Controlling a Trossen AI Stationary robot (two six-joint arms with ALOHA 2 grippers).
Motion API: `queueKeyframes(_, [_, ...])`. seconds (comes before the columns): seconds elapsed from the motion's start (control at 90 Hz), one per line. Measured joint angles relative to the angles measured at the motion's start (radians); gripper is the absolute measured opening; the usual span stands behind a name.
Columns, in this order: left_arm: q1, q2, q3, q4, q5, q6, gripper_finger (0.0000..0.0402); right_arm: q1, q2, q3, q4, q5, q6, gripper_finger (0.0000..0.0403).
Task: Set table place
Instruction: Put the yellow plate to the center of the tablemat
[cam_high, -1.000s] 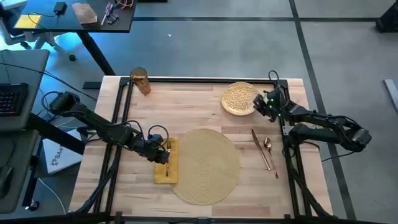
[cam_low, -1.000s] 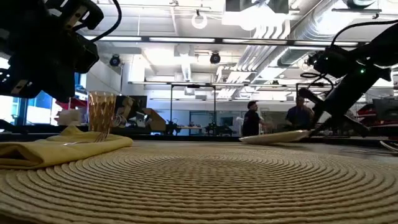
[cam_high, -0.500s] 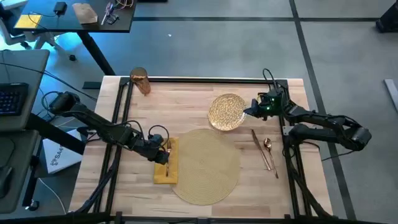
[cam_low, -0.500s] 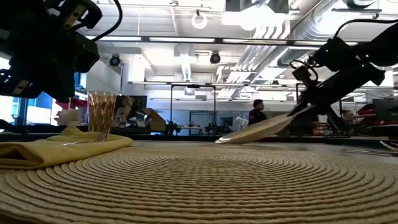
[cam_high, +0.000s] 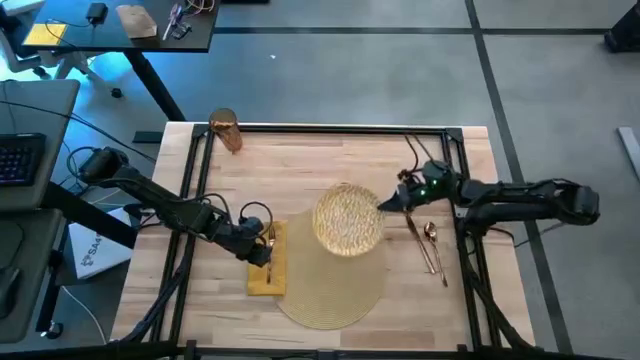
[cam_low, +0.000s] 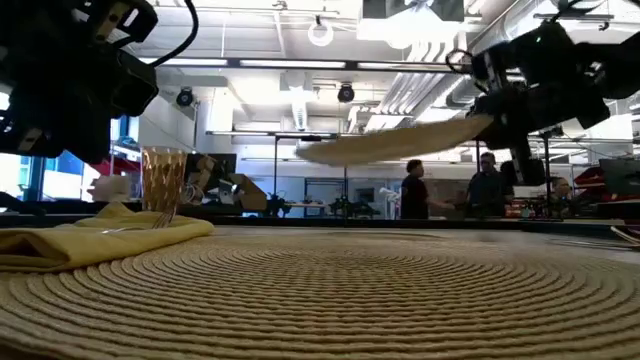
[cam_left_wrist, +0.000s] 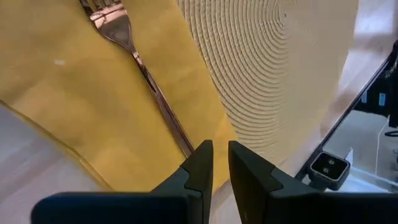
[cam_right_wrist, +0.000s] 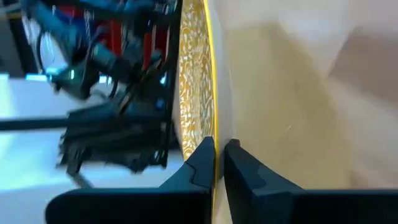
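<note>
The gold speckled plate (cam_high: 348, 218) hangs over the far part of the round woven placemat (cam_high: 330, 270), with my right gripper (cam_high: 385, 203) shut on it. The yellow napkin (cam_high: 266, 265) lies at the placemat's left edge, and the copper fork (cam_left_wrist: 134, 56) lies along it. Above the napkin's nearer part my left gripper (cam_left_wrist: 221, 155) is shut, clear of the fork. A knife and a spoon (cam_high: 427, 240) lie on the wood to the right of the placemat. The amber cup (cam_high: 226, 130) stands upright at the far left corner. My right gripper pinches the plate's rim (cam_right_wrist: 208, 127) between its two fingers, on the plate's right side. The fingers come in about level from the table's right. The plate is lifted clear above the placemat and tilts a little, its gripped side higher.
A black rail frame (cam_high: 320, 128) runs around the wooden tabletop. Bare wood lies between the cup and the placemat. A dark desk (cam_high: 120, 25) stands beyond the far left corner. In the low view, people (cam_low: 410, 190) stand in the room behind the table.
My right gripper has carried the plate from the table's far right toward the placemat, leftward, nearer and up. The plate, low by the table a second ago, is now lifted clear and hangs over the placemat's far part.
</note>
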Motion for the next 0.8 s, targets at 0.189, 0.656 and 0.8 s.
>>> queueKeyframes(0.189, [0.0, -0.045, 0.0, -0.001, -0.04, 0.032, 0.0035, 0.191, 0.056, 0.009, 0.078, 0.135, 0.101, 0.0])
queueKeyframes(0.656, [0.001, -0.06, 0.0, -0.001, -0.091, 0.069, 0.0035, 0.294, 0.455, 0.209, 0.13, 0.09, 0.035, 0.0])
queueKeyframes(0.8, [0.001, -0.059, 0.0, -0.002, -0.092, 0.07, 0.0035, 0.287, 0.55, 0.231, 0.271, 0.078, 0.058, 0.0])
